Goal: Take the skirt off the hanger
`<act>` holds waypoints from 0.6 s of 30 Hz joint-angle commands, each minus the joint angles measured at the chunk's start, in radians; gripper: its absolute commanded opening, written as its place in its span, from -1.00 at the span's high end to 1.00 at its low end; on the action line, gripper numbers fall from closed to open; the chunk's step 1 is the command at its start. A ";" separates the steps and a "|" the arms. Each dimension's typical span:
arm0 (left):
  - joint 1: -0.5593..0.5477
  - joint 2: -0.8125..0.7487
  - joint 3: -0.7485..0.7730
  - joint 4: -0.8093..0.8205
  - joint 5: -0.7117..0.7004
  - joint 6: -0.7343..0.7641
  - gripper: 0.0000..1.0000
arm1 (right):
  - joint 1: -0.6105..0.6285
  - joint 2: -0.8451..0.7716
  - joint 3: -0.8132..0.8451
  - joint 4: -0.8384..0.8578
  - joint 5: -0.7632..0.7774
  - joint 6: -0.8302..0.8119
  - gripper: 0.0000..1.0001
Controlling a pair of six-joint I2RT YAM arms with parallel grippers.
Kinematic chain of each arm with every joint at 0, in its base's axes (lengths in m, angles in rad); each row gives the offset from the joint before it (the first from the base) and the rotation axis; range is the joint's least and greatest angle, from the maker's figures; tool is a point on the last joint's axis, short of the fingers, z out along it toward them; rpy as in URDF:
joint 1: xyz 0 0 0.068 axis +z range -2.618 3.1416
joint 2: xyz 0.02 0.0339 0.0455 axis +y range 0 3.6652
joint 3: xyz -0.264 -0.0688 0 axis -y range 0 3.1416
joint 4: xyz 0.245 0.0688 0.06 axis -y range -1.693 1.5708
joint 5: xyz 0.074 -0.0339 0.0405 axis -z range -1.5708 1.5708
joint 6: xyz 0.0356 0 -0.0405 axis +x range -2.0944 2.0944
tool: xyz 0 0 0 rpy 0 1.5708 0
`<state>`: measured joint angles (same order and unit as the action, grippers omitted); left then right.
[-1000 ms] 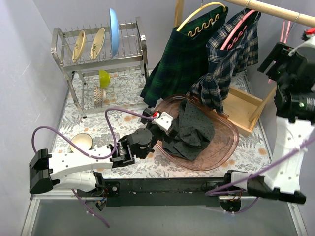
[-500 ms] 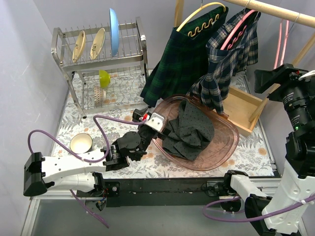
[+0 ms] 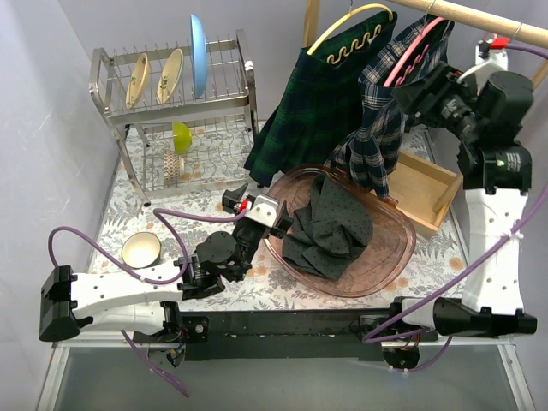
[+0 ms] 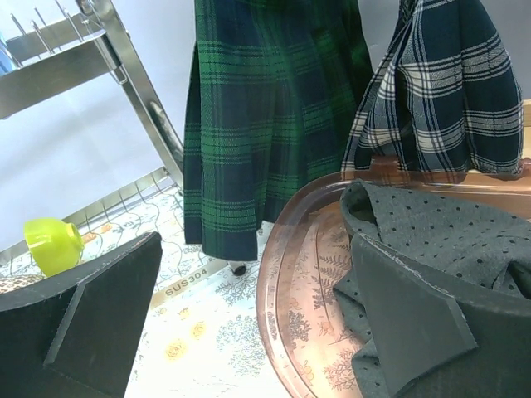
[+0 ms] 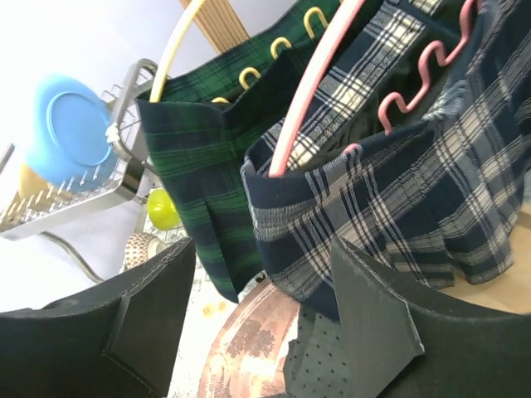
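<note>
A navy-and-white plaid skirt (image 3: 390,111) hangs on a pink hanger (image 3: 411,53) from the wooden rail (image 3: 479,19). It also shows in the right wrist view (image 5: 398,191) and the left wrist view (image 4: 448,91). A dark green plaid skirt (image 3: 317,103) hangs on a yellow hanger (image 3: 342,21) beside it. A grey dotted skirt (image 3: 330,227) lies in the copper tray (image 3: 390,265). My right gripper (image 3: 422,92) is open, high up, just right of the pink hanger. My left gripper (image 3: 253,205) is open and empty at the tray's left rim.
A metal dish rack (image 3: 175,103) with plates and a blue dish (image 3: 198,56) stands at the back left. A small bowl (image 3: 141,248) sits near the left arm. A wooden box (image 3: 424,193) lies right of the tray.
My right arm has swung up and left, bringing its gripper close to the pink hanger. My left gripper has drawn back left off the grey skirt to the tray's rim.
</note>
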<state>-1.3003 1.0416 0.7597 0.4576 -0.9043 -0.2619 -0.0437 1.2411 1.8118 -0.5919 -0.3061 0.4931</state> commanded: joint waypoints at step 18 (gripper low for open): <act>-0.042 0.020 -0.026 0.066 -0.039 0.056 -0.96 | 0.185 0.208 0.121 0.222 0.404 0.002 -0.37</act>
<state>-1.3323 1.0573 0.7437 0.5018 -0.9279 -0.2195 0.1299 1.4136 1.9038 -0.4728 0.0834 0.5083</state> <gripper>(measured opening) 0.982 0.686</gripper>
